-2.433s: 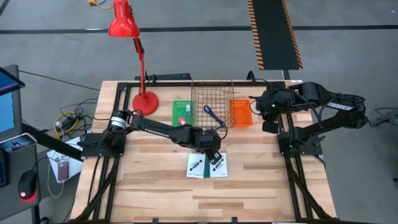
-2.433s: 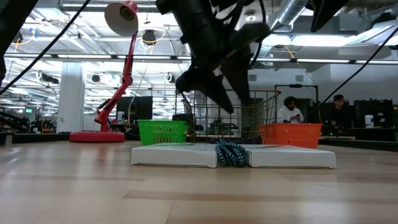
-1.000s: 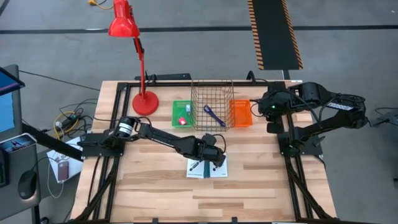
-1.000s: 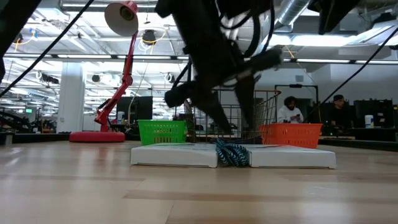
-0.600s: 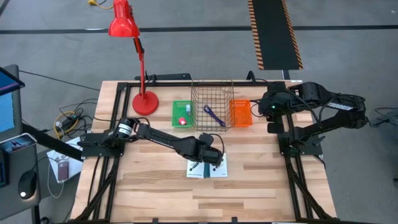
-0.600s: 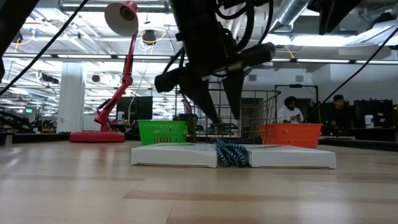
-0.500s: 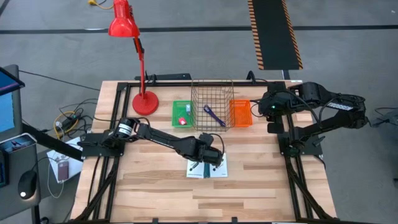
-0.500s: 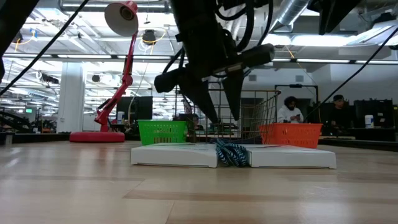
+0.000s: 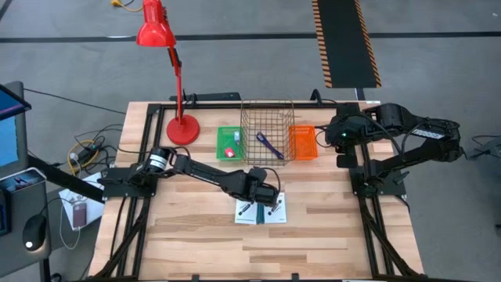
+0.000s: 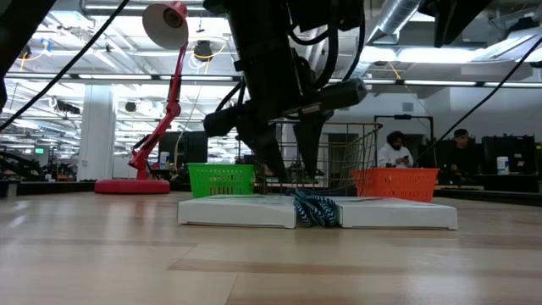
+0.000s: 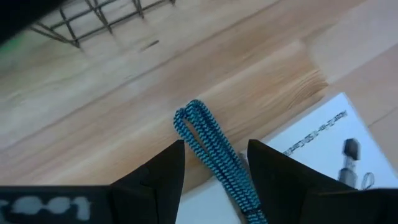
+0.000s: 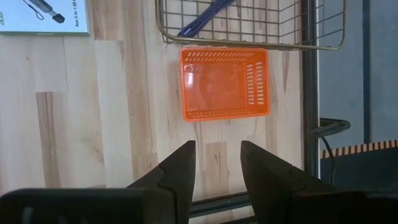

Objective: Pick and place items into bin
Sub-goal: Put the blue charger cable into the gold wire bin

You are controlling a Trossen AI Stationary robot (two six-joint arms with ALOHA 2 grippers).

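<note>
The left gripper [image 11: 214, 165] hangs over the 2 flat white boxes printed with dark pens [image 9: 261, 210] mid-table, fingers part open on either side of a teal-blue braided cord [image 11: 211, 146] lying between them. The right gripper [image 12: 214, 163] waits at the table's right edge to the right of the small orange plastic basket [image 12: 224, 83], fingers also apart. A blue-purple strap [image 9: 270, 145] already sits in the wire mesh bin [image 9: 267, 110].

Left tool [image 11: 214, 165] straddles teal cord [image 11: 208, 140] (white boxes on both sides).

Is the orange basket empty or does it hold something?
Empty. The right wrist view looks straight into the orange basket and shows only its bare orange floor; nothing lies inside.
</note>
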